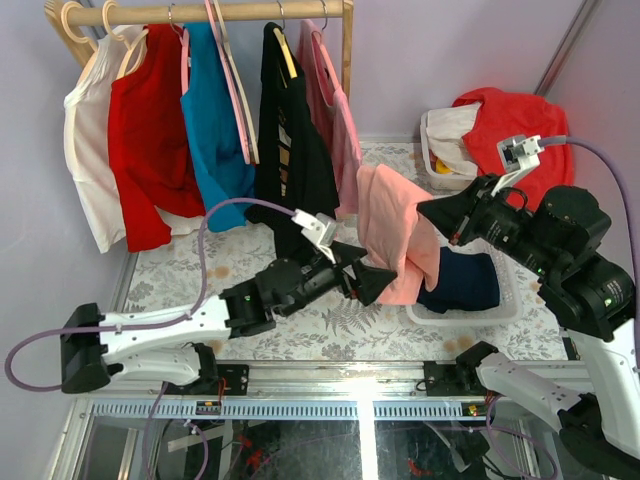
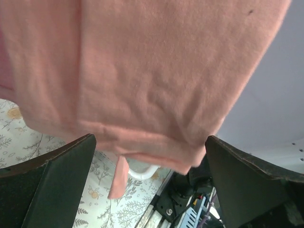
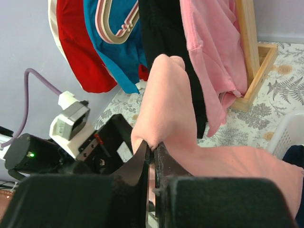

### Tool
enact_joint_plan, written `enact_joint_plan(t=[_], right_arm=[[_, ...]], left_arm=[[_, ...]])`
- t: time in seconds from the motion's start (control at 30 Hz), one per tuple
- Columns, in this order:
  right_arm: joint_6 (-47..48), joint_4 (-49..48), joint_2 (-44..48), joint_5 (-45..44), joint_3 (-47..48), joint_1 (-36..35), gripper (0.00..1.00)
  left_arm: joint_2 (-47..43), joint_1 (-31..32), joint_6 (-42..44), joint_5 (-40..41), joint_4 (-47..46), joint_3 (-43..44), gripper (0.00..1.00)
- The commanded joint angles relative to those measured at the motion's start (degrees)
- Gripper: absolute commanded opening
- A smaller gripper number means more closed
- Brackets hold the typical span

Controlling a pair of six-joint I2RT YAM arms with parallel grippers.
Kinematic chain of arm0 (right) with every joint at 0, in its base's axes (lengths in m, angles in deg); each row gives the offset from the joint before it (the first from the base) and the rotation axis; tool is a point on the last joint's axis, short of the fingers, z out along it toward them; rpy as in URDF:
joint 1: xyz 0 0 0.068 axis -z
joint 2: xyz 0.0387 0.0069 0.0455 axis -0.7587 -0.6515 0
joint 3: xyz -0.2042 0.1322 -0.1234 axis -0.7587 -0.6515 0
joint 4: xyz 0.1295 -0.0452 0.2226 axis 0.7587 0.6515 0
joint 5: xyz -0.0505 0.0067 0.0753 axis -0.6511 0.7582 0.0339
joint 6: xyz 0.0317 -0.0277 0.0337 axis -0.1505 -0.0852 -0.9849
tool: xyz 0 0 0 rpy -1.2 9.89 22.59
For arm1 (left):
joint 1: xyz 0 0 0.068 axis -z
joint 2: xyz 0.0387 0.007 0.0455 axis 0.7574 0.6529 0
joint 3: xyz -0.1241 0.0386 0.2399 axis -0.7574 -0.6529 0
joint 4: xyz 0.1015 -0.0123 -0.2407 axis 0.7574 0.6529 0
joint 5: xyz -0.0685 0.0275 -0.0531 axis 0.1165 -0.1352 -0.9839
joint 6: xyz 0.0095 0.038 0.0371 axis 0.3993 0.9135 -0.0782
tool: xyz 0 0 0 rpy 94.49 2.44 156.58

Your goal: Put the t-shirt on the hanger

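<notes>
Softly limp, creased salmon t-shirt (image 1: 388,225)

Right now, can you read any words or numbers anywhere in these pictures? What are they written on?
No word, number or brand can be read in any view.
black shirt: pale printed marks down its front, too small and blurred to read.
t-shirt: plain cloth, no print showing.
</notes>
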Motion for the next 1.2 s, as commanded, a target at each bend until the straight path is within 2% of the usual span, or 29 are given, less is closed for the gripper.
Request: enact_joint_plan(t=[0.0, 0.1, 0.13, 0.17, 0.27, 0.3, 0.37, 0.5, 0.73, 1.1, 1.13, 1.17], right_arm=[[-1.2, -4.4, 1.7, 2.3, -0.2, -0.2, 0.0], [-1.6, -4.6, 2.2, 2.6, -1.1, -0.2, 0.0], [-1.7, -4.8, 2.4, 2.7, -1.6, -0.2, 0.0], [-1.8, -4.9, 2.7, 2.9, -1.8, -0.2, 0.0], [-1.7, -4.5, 3.6, 2.9, -2.4, -0.2, 0.0], [-1.5, -4.2, 3.9, 2.6, -2.6, -0.3, 0.0], [-1.0, -3.5, 4.5, 1.7, -3.3, -0.2, 0.0], [-0.4, -3.0, 5.8, 0.1, -5.7, -0.2, 0.0], [0.0, -2.2, 7.4, -2.3, -10.0, -0.2, 0.0], [1.0, -1.8, 6.3, -3.0, -14.6, -0.2, 0.0], [1.1, -1.7, 5.6, -2.5, -15.0, -0.2, 0.01], [1.3, -1.7, 4.8, -1.9, -15.3, -0.2, 0.07]], left_arm=[[6.4, 1.9, 2.3, 4.9, -5.4, 6.0, 1.0], [10.8, 5.1, 5.8, 12.4, -2.9, 10.6, 1.0], [12.1, 5.9, 6.8, 14.8, -2.0, 12.4, 0.97], [13.1, 6.4, 7.8, 17.2, -1.1, 13.6, 0.84], [13.7, 6.5, 8.1, 20.9, 2.7, 16.2, 0.33], [13.1, 6.6, 8.1, 21.3, 3.5, 16.6, 0.19], [11.8, 6.8, 8.2, 21.5, 5.0, 17.1, 0.02], [7.0, 7.1, 8.2, 21.0, 10.9, 18.8, 0.0], [0.5, 7.2, 8.5, 20.1, 26.5, 29.1, 0.0], [0.5, 7.1, 13.0, 20.9, 34.6, 41.8, 0.0], [0.0, 7.1, 12.9, 21.7, 35.0, 41.5, 0.0], [-0.6, 7.1, 12.6, 22.4, 35.2, 40.8, 0.0]])
